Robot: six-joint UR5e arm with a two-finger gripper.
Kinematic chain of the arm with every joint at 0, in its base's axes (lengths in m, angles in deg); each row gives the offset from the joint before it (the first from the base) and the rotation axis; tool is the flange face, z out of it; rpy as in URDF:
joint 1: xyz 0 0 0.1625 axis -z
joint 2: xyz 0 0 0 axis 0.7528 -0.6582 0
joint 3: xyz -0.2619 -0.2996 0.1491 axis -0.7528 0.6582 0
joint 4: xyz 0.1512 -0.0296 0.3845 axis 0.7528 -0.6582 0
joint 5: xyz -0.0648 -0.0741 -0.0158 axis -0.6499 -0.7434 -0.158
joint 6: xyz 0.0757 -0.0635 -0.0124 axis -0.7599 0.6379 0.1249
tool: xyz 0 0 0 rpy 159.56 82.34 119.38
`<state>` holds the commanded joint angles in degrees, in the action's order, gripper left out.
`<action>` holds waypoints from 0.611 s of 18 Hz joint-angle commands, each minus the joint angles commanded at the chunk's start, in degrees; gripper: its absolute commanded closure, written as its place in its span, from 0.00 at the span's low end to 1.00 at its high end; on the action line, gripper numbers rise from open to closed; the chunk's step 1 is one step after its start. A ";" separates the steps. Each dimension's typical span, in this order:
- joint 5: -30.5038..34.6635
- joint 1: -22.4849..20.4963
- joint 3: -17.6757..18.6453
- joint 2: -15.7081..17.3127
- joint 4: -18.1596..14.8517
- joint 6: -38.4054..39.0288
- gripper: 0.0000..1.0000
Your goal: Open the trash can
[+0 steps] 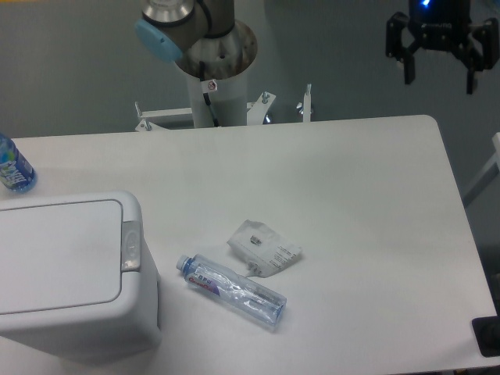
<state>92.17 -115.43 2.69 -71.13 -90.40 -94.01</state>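
The trash can (66, 273) is a big white boxy bin at the table's front left. Its flat lid lies shut, and a small grey latch button (130, 246) sits on its right edge. My gripper (440, 78) hangs high at the top right, past the table's far right corner and far from the bin. Its two black fingers point down and stand apart, with nothing between them.
A clear plastic bottle (232, 290) lies on its side right of the bin, next to a crumpled white packet (264, 248). A blue-labelled bottle (13, 166) stands at the left edge. A person's foot shows behind the table's far edge.
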 joint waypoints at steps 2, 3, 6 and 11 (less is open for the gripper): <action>0.09 0.00 0.09 0.00 0.09 0.00 0.00; 0.09 0.09 0.00 0.00 0.09 0.00 0.00; 0.00 0.09 0.09 0.00 0.00 0.00 0.00; 0.00 2.10 0.26 0.00 0.17 3.58 0.00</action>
<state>92.17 -113.33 2.95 -71.12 -90.23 -90.44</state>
